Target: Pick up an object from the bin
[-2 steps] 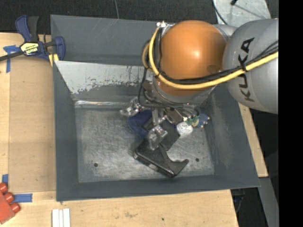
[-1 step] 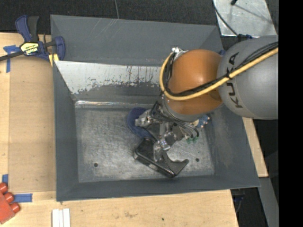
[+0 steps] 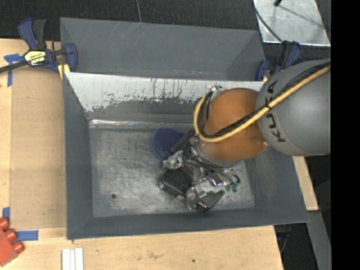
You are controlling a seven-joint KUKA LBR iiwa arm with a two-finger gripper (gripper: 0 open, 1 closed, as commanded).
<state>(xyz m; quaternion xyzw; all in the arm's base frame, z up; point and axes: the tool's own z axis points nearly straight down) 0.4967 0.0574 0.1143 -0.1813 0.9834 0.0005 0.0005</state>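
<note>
My gripper [image 3: 193,166] reaches down below the arm's orange cover into the right half of the bin's floor. It stands beside a single thing. One of the gripper's flat black fingers is slightly to the left. A dark blue rounded thing [image 3: 165,141] sits just behind and to the left, partly hidden by the gripper. At the front, near the bin's front wall, is a black and grey finger of the gripper. The gripper's own small green connectors sit on its right.
The arm and its orange cover hide the bin's right back part. The bin's floor stretches bare and grey to the left of the dark blue thing, with one small dark speck [image 3: 114,196].
</note>
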